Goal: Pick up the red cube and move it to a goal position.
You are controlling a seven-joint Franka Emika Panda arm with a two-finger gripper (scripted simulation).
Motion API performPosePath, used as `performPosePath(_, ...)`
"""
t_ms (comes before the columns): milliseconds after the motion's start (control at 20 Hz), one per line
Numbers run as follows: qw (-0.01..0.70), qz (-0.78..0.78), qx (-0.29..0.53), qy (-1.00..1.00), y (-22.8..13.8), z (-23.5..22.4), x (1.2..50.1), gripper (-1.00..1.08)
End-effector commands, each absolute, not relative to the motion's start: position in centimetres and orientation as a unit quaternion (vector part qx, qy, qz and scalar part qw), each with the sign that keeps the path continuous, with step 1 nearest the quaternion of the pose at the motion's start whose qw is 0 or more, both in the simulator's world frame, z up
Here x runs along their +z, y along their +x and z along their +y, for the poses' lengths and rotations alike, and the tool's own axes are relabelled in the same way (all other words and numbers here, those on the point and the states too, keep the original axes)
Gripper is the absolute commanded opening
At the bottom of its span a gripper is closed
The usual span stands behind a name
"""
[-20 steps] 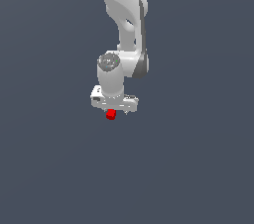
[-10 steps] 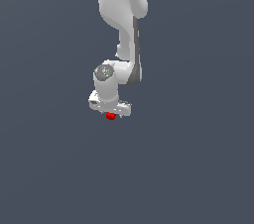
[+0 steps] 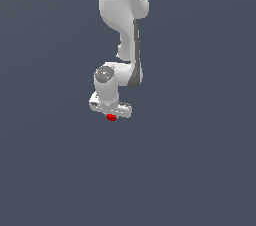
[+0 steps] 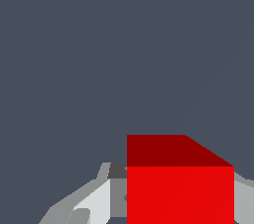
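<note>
The red cube [image 3: 111,117] shows as a small red spot just under the white gripper body in the exterior view. My gripper [image 3: 111,116] is shut on the red cube but has not lifted it yet. In the wrist view the red cube [image 4: 179,188] fills the space between the two grey fingers [image 4: 94,200], which press on its sides. The fingertips are hidden behind the cube and the gripper body in the exterior view.
The white arm [image 3: 122,25] reaches down from the top of the exterior view. Around it there is only a plain dark grey-blue background [image 3: 200,160]; no goal marker shows.
The arm has moved only a little, and the red cube is at almost the same spot in the exterior view. The cube stays in the grip.
</note>
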State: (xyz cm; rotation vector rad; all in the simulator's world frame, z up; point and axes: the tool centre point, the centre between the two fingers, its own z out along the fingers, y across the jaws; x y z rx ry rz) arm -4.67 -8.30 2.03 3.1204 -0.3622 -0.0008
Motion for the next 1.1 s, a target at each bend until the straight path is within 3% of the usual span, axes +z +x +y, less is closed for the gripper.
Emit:
performPosePath(0, 0.0, -0.115, 0.0, 0.993, -4.6, -8.3, 2.0, -1.0)
performPosePath(550, 0.0, -0.115, 0.0, 0.993, -4.3, -8.2, 3.5, -1.0)
performPosePath(1050, 0.0, -0.116, 0.0, 0.993, -2.7, -8.0, 10.4, -1.0)
